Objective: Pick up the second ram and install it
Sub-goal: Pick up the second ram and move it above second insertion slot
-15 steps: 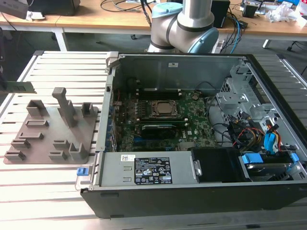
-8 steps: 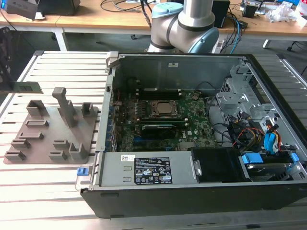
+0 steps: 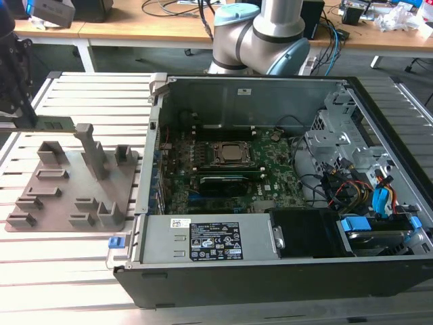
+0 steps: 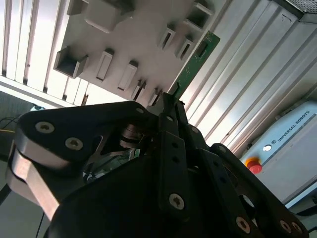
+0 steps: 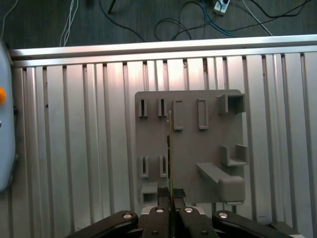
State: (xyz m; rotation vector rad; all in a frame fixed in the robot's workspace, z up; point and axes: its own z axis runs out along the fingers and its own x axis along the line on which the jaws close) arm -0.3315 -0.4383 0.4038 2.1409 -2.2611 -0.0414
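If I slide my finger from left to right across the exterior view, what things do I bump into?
Grey fixture tray → motherboard → blue cables. The gripper, shut on the second ram, overlaps the tray, so it has no clear place.

Slatted metal table (image 3: 67,257) spreads across the exterior view, with bare ribs running out at seven and eight o'clock. Up at twelve, a wooden desk (image 3: 169,30) runs along the back, and cables (image 3: 203,17) trail over its edge. Grey floor (image 3: 135,57) shows beneath it. In the first wrist view there's dark floor beyond the table's rail, cords (image 5: 210,22) looping across it, and soft light glaring off the slats.
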